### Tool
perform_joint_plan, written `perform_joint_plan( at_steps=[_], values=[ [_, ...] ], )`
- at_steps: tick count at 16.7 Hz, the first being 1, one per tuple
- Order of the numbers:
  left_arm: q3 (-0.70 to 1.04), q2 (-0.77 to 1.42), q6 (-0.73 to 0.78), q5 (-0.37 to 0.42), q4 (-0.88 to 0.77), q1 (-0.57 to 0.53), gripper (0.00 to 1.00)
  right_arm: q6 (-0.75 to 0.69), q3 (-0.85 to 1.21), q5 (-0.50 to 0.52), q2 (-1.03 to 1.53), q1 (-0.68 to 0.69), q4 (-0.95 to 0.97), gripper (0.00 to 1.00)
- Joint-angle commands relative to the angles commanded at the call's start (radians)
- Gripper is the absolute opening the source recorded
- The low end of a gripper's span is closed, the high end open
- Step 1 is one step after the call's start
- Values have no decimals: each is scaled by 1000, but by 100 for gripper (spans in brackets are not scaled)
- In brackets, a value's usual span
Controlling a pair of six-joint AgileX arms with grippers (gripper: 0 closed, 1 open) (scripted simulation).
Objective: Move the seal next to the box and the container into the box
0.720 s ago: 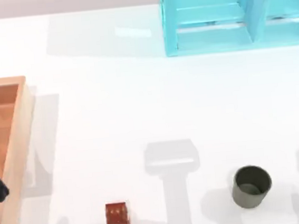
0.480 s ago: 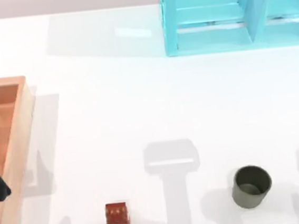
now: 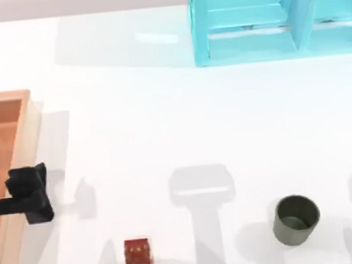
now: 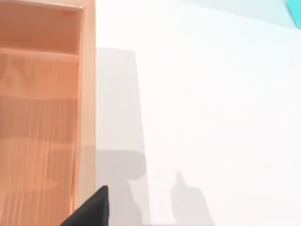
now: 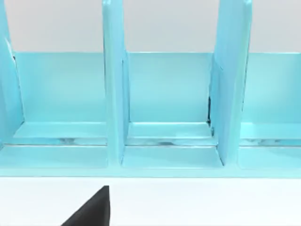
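One seal, long axis near-far

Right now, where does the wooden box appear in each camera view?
Top view: the box sits at the table's left edge, with the left gripper over its right rim.
Left wrist view: the box fills the left part of the picture, rim and floor visible.
Right wrist view: not in it; it faces the turquoise shelf.
Shared landmark: the box's raised right rim.
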Motion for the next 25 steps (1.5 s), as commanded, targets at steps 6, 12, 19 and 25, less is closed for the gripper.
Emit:
perform_joint_plan(
  at_steps=[6,12,19,25],
  values=[
    [352,521,-252,3,-347,-274,100,0,0,0,0,0,0,100],
    [622,927,-453,10,-612,-478,100,0,0,0,0,0,0,100],
    [714,1049,-521,17,-700,-545,100,0,0,0,0,0,0,100],
    [663,1078,-518,17,-624,-542,100,0,0,0,0,0,0,100]
  ],
)
